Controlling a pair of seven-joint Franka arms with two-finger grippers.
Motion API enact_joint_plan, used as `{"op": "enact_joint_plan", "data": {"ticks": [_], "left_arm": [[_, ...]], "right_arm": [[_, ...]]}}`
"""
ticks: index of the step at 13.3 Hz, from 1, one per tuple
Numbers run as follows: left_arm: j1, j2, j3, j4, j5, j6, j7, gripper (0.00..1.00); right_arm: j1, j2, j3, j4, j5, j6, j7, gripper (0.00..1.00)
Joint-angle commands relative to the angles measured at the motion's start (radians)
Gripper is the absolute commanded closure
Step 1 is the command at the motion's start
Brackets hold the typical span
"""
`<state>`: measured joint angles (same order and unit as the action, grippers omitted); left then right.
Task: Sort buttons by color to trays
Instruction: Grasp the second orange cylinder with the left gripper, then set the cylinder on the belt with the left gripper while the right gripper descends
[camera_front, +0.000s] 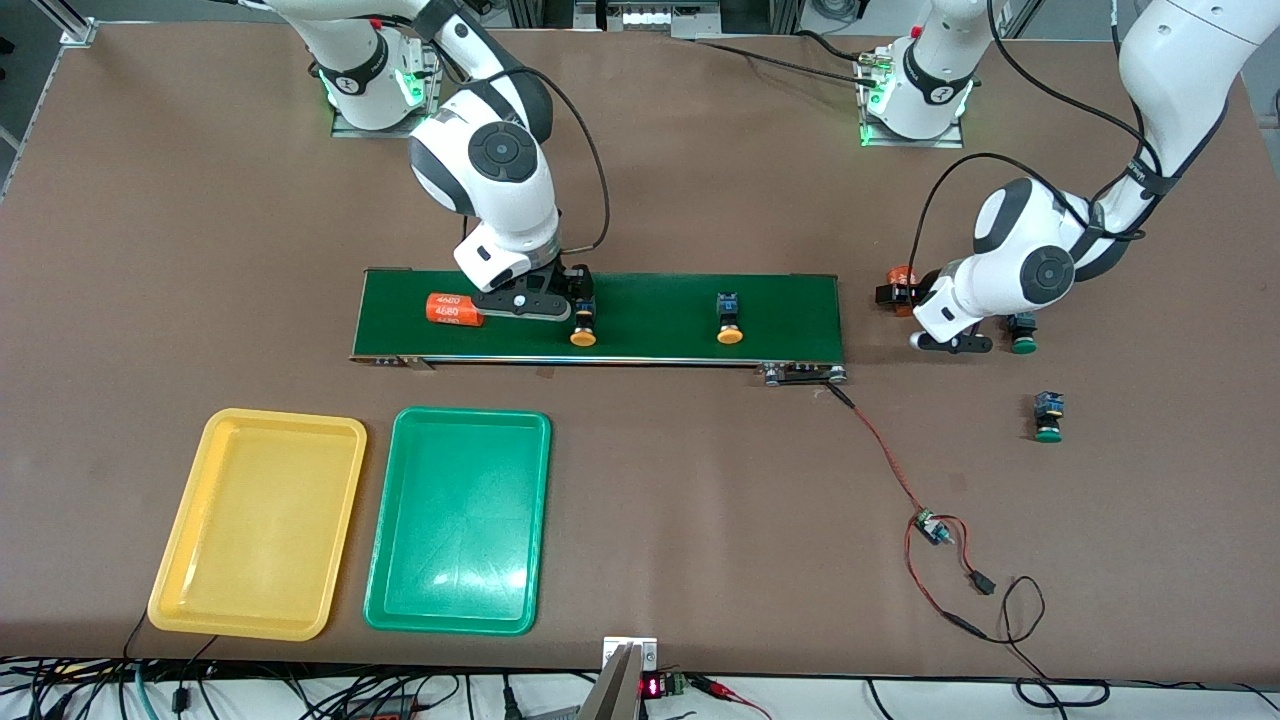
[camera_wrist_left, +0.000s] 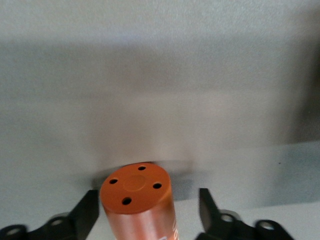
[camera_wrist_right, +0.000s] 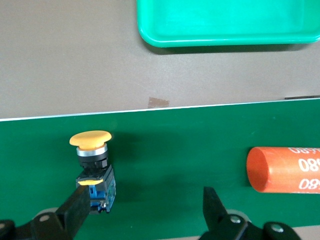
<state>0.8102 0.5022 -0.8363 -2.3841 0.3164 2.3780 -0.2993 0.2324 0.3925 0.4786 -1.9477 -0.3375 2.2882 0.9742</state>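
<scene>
Progress: Since both trays hold nothing, no sorting is done yet; all four buttons are left.
Yellow tray (camera_front: 258, 524): nothing in it.
Green tray (camera_front: 458, 520): nothing in it, right beside the yellow one.
Yellow-capped buttons (camera_front: 583, 322) (camera_front: 729, 318): lying on the belt (camera_front: 650, 305).
Green-capped buttons (camera_front: 1022, 333) (camera_front: 1047, 416): on the table, near the left arm's end.
Right gripper (camera_front: 565, 305): low over the belt, fingers open, one finger above a button.
Left gripper (camera_wrist_left: 147, 215): fingers around an orange cylinder (camera_wrist_left: 137, 202), not squeezing it yet.

Bright overhead light; green tray (camera_front: 458, 520) glares; left wrist view seems blurred
</scene>
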Motion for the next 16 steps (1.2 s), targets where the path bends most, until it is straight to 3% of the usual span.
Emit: {"op": "enact_joint_plan", "data": {"ticks": [1, 5, 8, 11, 16], "left_arm": [[0.018, -0.042, -0.018, -0.020, 0.013, 0.009, 0.012, 0.75], [0.017, -0.079, -0.033, 0.017, 0.013, -0.029, 0.012, 0.81], [0.006, -0.080, -0.113, 0.213, 0.013, -0.269, 0.012, 0.81], [-0.057, -0.059, -0.135, 0.402, 0.013, -0.459, 0.014, 0.81], [-0.131, -0.036, -0.135, 0.546, 0.012, -0.514, 0.139, 0.82]], "right_arm": [[-0.008, 0.067, -0.001, 0.058, -0.057, -0.001, 0.009, 0.00], [-0.004, 0.103, -0.003, 0.098, -0.058, -0.001, 0.011, 0.00], [-0.002, 0.103, -0.003, 0.099, -0.058, -0.001, 0.009, 0.00], [0.002, 0.118, -0.003, 0.099, -0.058, -0.001, 0.006, 0.00], [0.021, 0.126, -0.003, 0.087, -0.058, -0.018, -0.003, 0.00]]}}
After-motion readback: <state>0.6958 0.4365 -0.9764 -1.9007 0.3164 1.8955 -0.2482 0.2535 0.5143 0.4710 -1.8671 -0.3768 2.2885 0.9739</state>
